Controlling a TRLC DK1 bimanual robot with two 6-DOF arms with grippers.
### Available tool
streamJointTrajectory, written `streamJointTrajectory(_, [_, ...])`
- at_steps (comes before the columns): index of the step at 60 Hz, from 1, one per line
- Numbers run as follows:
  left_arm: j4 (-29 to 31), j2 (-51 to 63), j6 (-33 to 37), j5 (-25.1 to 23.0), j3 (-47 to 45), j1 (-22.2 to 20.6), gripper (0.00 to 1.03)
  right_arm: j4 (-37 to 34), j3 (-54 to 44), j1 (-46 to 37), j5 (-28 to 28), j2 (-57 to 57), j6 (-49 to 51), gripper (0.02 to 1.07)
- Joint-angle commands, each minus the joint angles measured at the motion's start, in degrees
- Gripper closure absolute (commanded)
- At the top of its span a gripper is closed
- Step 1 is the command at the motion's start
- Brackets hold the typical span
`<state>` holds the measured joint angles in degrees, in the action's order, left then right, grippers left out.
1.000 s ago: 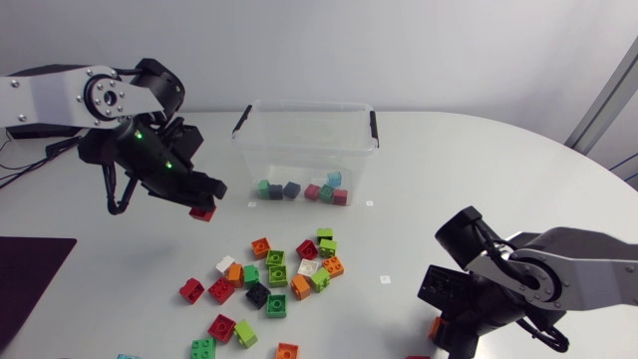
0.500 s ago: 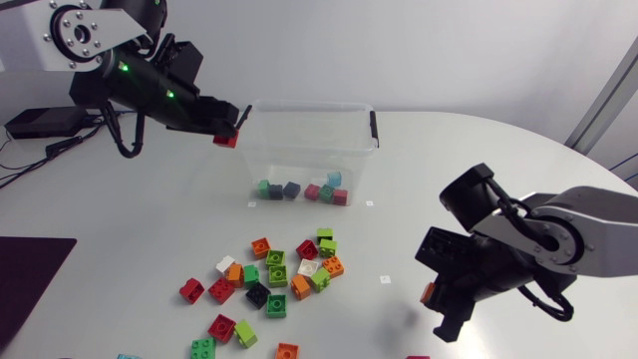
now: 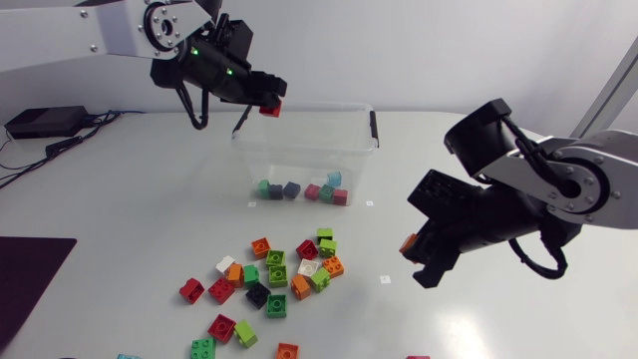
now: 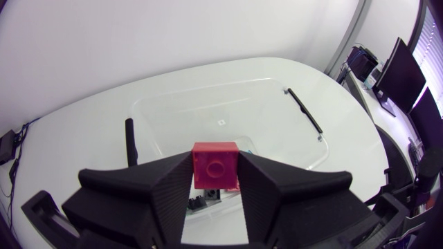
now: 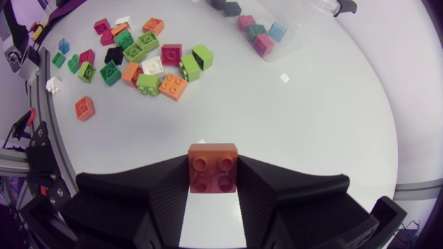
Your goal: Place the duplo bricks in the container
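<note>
My left gripper (image 3: 269, 106) is shut on a red brick (image 3: 269, 110), held in the air over the near-left corner of the clear container (image 3: 304, 150). In the left wrist view the red brick (image 4: 215, 165) sits clamped between both fingers, above the container (image 4: 228, 114). My right gripper (image 3: 411, 249) hangs above the table at the right, shut on an orange brick (image 3: 409, 244). The right wrist view has that orange brick (image 5: 214, 168) pinched between its fingers. Several bricks (image 3: 302, 189) lie inside the container. A loose pile of bricks (image 3: 274, 274) lies on the table in front of it.
The container has black handles (image 3: 374, 128) on its short sides. A dark mat (image 3: 25, 274) lies at the table's front left. More stray bricks (image 3: 287, 350) sit near the front edge. Bare white table lies between the pile and my right arm.
My left gripper carried the red brick up and rightward from the table to over the container's corner. My right gripper rose from the front edge with the orange brick.
</note>
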<state>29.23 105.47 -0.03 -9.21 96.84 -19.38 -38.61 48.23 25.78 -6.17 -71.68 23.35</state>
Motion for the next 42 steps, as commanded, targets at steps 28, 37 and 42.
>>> streamJointTrajectory(28, [-1.7, -0.2, -0.3, -0.5, 3.7, 3.2, 0.05, 5.8, 12.6, -2.4, -3.5, -6.4, -4.9, 0.85])
streamJointTrajectory(37, [0.5, -9.4, 2.8, -0.5, -2.6, 5.2, 0.06, 8.7, 17.4, -2.5, -3.6, -9.5, -6.8, 0.85])
streamJointTrajectory(42, [1.4, -13.7, 5.0, -0.5, -6.2, 6.0, 0.06, 10.3, 20.2, -2.5, -3.6, -11.4, -8.1, 0.85])
